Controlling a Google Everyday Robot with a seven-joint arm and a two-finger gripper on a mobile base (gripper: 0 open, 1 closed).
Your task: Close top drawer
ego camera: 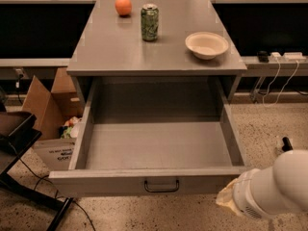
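Dark print stands on the front of the cardboard box (57,153) left of the top drawer (159,184), but cannot be read. The green can (149,22) on the counter (110,47) shows no legible brand. The tool (226,198) hangs low right, beside the drawer's front corner.

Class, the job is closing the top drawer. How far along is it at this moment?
Done: nothing yet; the top drawer stands pulled far out from under the cabinet top. Under way: the hand is low at the right end of the drawer's front panel; whether it touches cannot be told. Left: pushing the front in until it sits beneath that top.
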